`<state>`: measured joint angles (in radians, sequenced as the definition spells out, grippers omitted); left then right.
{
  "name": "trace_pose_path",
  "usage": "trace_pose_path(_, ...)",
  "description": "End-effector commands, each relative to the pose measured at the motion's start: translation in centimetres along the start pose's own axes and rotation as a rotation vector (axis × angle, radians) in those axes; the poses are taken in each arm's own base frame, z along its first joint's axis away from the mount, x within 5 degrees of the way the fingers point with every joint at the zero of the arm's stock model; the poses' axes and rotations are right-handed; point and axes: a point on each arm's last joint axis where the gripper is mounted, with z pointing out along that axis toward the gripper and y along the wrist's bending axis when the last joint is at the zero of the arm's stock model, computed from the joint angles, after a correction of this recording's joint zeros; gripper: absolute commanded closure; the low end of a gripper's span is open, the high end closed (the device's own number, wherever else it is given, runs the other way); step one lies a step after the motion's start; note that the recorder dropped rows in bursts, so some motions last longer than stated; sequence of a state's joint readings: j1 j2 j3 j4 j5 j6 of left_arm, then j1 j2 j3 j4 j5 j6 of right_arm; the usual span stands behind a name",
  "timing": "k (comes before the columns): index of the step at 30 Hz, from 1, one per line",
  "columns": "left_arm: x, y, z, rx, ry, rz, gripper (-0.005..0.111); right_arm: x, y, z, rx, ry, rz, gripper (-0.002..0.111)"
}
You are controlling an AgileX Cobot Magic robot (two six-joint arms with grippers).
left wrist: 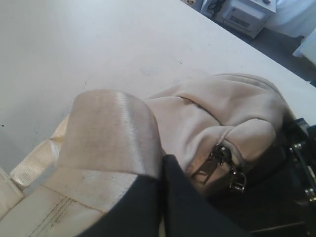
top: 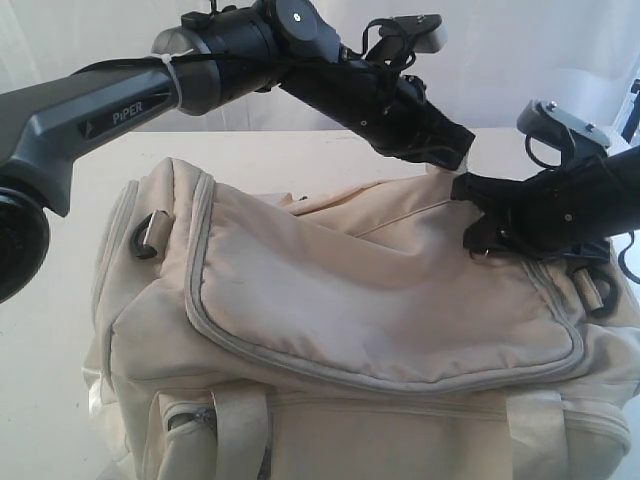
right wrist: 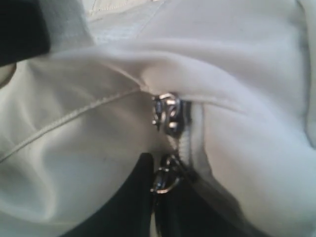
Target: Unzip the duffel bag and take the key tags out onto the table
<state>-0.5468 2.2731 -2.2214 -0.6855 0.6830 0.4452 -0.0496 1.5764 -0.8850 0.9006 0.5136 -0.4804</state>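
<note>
Right, the duffel bag point(top: 380, 290) sits broadside on the white surface point(top: 130, 160), filling most of the exterior view. At its left end a black strap ring point(top: 146, 232) stands out against the cream fabric. Grey piping point(top: 200, 250) curves round the top flap, which lies flat and closed.

Across the top comes the left arm, reaching over from the left side, and the left fingers point(top: 445, 135) dip behind the bag's upper ridge near the middle. From the left wrist view a broad webbing loop point(left wrist: 108, 133) bulges up right against those dark fingers. Whether they pinch it or just sit beneath it, I cannot tell. Just past the loop, two metal zipper pulls point(left wrist: 217, 163) hang together at a bunched corner of fabric.

Over on the right, the right fingers point(top: 490, 215) press down on the bag's top near its right end. Up close they are drawn tight together, clamped on the lower pull point(right wrist: 165, 180). A second slider point(right wrist: 168, 113) sits just beyond it on the zipper line, with closed teeth between the two. Further right, another strap ring point(top: 600, 292) lies at the bag's end.
</note>
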Motion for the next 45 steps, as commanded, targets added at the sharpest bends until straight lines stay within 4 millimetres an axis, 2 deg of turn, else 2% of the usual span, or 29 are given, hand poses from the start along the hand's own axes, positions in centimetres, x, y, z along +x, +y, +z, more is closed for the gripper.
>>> trace_pose_path(1, -1.3, -1.2, -1.4, 0.035, -0.046, -0.005, 0.107, 0.2, 0.3, -0.6, -0.010, 0.022, -0.051, 0.108)
trace_pose_path(5, -1.3, -1.2, -1.4, 0.035, -0.046, -0.005, 0.107, 0.5, 0.7, -2.3, 0.020, 0.036, -0.147, 0.108)
trace_pose_path(16, -1.3, -0.8, -1.4, -0.001, -0.048, 0.020, 0.107, 1.2, 1.1, -6.9, 0.133, 0.026, -0.231, 0.108)
trace_pose_path(27, -1.8, -0.2, -1.5, -0.050, -0.107, 0.019, 0.107, 2.3, 1.7, -9.6, 0.159, 0.057, -0.296, 0.108)
trace_pose_path(38, -1.8, 1.7, -2.6, -0.082, -0.121, -0.048, 0.107, 4.4, 2.1, -12.2, 0.174, 0.161, -0.327, 0.108)
trace_pose_path(45, -1.8, 1.9, -2.6, -0.093, -0.116, -0.042, 0.107, 5.7, 2.6, -13.9, 0.161, 0.203, -0.341, 0.108)
